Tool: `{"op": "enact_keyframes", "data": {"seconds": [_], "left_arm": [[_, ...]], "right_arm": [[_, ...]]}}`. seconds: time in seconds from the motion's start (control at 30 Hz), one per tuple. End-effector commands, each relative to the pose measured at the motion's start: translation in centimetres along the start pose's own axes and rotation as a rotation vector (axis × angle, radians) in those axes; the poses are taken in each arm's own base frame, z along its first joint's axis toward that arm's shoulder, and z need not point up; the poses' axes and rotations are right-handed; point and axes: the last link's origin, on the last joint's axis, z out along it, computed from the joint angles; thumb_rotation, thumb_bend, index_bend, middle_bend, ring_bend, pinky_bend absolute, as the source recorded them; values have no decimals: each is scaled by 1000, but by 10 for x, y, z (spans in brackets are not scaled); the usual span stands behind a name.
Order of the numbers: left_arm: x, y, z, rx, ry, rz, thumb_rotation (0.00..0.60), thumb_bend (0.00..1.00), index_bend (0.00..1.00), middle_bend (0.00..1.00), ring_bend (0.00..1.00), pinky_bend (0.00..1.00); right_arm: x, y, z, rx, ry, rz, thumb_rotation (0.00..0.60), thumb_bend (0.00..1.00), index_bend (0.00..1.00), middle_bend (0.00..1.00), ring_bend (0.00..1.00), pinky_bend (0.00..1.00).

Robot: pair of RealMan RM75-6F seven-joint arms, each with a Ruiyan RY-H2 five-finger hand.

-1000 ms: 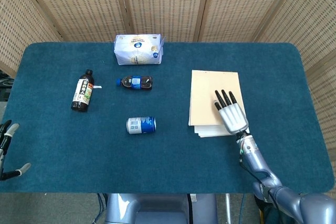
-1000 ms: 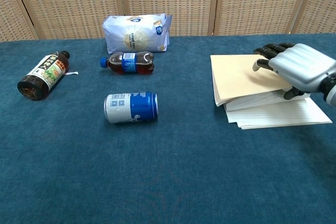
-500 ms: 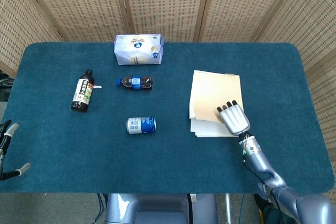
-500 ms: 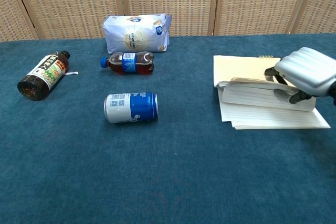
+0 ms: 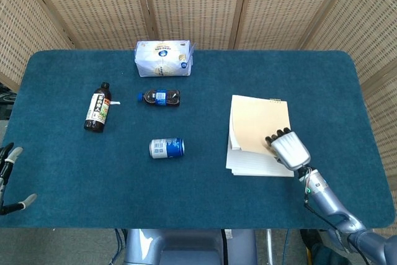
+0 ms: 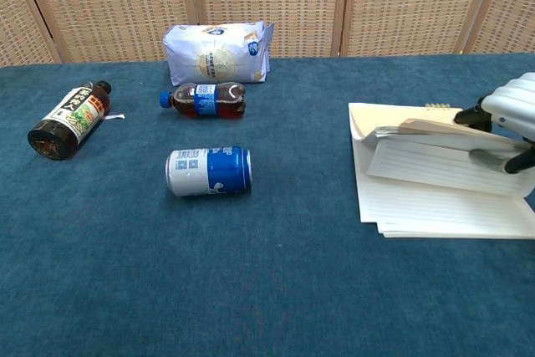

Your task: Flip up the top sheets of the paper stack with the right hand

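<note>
Right hand sits at the right side of the table, at the near right corner of the paper stack; it grips a bundle of the top sheets, dark fingers curled over the tan top page and what looks like the thumb underneath; the chest view shows that bundle raised off the lined pages below, its right side highest and a wedge of space open beneath; the lower pages lie flat on the blue table cloth. By my judgement the flip is partly done: the sheets are separated and lifted, but they are only tilted, not yet standing up or folded back; more lifting remains. Seen from the head view, the silver back of the hand faces upward, the forearm running toward the near right corner of the table. Left hand shows only at the far left edge, fingers apart, holding nothing, well apart from the paper.
</note>
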Motion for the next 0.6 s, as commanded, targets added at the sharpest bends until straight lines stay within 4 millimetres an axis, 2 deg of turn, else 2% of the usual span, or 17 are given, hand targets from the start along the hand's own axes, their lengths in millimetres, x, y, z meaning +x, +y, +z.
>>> {"op": "enact_keyframes", "data": {"seconds": [0.03, 0.47, 0.6], "left_arm": [[0, 1, -1, -4, 0, 1, 600, 0, 0, 0, 0, 0], [-1, 2, -2, -7, -1, 3, 600, 0, 0, 0, 0, 0], [-2, 2, -2, -7, -3, 5, 600, 0, 0, 0, 0, 0]], "right_arm": [[25, -5, -43, 113, -16, 40, 600, 569, 682, 637, 484, 460], [47, -18, -88, 234, -51, 39, 600, 569, 685, 640, 487, 460], [52, -17, -86, 233, -45, 46, 600, 569, 685, 640, 487, 460]]}}
